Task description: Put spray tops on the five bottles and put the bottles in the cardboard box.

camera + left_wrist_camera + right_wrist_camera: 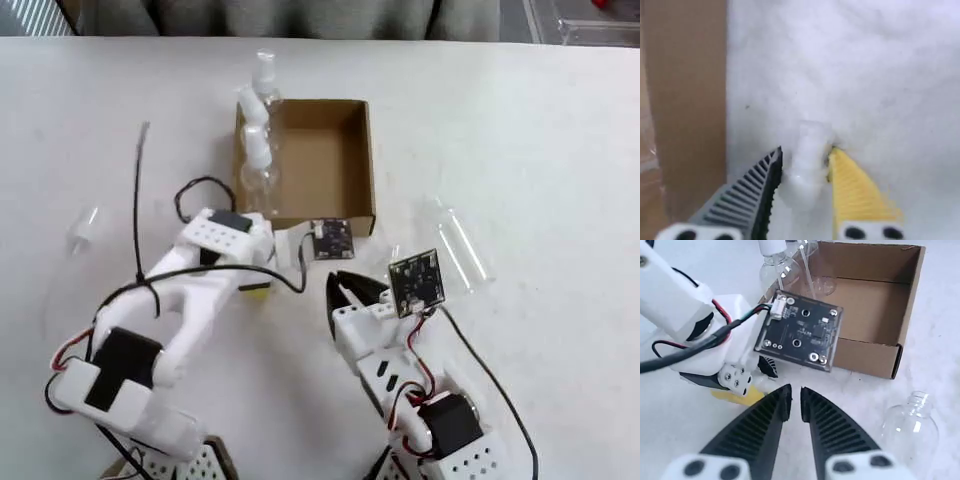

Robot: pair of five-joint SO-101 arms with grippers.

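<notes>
The cardboard box (320, 160) stands open at the table's middle back. Several clear bottles with white spray tops (260, 140) lean in its left side, also in the right wrist view (782, 262). My left gripper (805, 152) points down at the table just in front of the box wall (685, 100), its grey and yellow fingers shut on a white spray top (807, 170). My right gripper (795, 399) hangs right of it, black fingers slightly open with nothing between them. A topless clear bottle (460, 245) lies to the right (910, 425).
Another clear spray top (85, 228) lies far left on the white table. The left arm's camera board (800, 332) and cables sit between my right gripper and the box. The box's right half (870, 300) is bare.
</notes>
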